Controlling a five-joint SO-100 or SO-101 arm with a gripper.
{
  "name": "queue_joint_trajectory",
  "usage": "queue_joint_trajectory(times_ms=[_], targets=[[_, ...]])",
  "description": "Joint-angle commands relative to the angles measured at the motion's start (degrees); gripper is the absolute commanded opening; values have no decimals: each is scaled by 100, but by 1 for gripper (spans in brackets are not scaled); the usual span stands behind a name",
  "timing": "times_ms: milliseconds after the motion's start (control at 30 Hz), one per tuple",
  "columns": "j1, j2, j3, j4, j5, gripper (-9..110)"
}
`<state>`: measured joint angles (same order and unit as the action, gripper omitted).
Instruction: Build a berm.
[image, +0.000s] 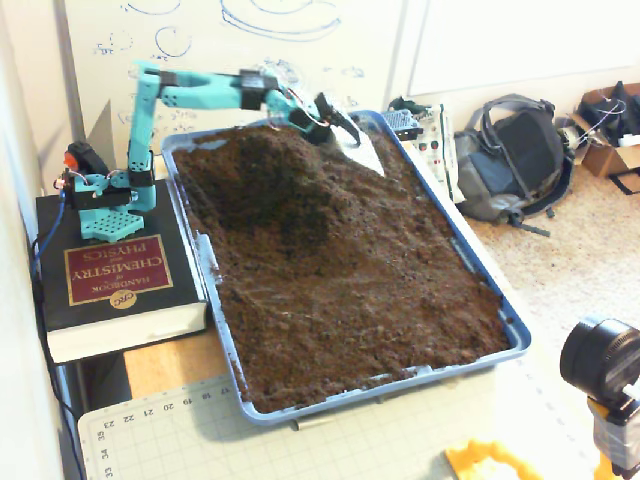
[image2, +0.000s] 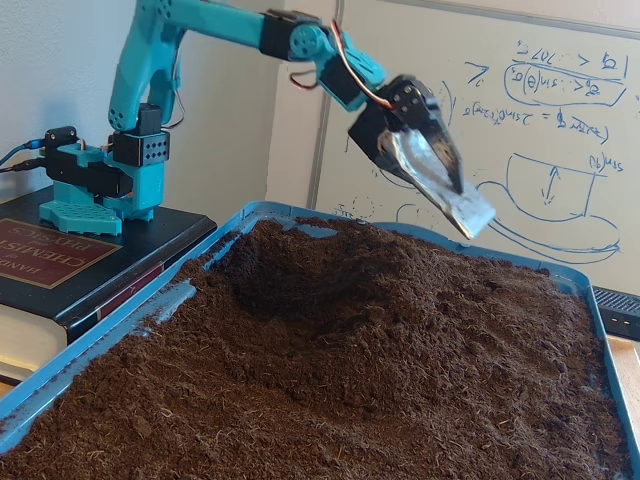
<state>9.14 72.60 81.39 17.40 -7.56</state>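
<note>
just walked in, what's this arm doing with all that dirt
A small teal robot arm, mounted on a thick book, is working loose soil in a blue tray. Its hand, fitted with a silvery scoop blade, is raised clear above the soil at the tray's far end. A low mound has formed there.

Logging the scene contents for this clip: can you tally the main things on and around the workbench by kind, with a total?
Robot arm with gripper: 1
Blue tray of soil: 1
Raised mound, the berm: 1
Book under the arm's base: 1
Backpack on the floor: 1
Whiteboard with drawings: 1
Cutting mat: 1
Total: 7
</note>
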Motion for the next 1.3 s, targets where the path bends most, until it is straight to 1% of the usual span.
queue_joint_trajectory(times_ms=[0,200,433,567,800,933,1033,1267], targets=[[79,-299,-1116,-439,141,0],[378,-1529,-2004,-272,141,0],[562,-2276,-2716,747,149,0],[738,-2663,-2997,1107,149,0],[896,-3287,-3445,1134,211,0],[896,-3375,-3885,1125,694,0],[756,-3410,-4025,1125,1037,0],[431,-3604,-4008,1169,1090,0]])
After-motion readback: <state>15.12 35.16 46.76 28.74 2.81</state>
